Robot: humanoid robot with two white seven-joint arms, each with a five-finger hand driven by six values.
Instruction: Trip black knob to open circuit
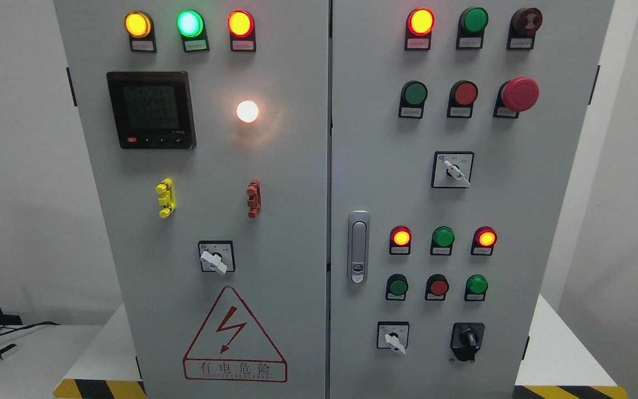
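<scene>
The black knob (467, 338) sits at the lower right of the right door (518, 210), its pointer upright, just right of a white switch (394, 338). No robot hand is visible, so their state cannot be told.

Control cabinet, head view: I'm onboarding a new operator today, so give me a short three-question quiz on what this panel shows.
1. True or false: the black knob sits at the right door's lower right.
2. The lamp directly above the red mushroom button is: A) lit green B) unlit dark red C) lit yellow.
3. Fill in: the door latch is on the ____ door.

Key: 1 true; 2 B; 3 right.
</scene>
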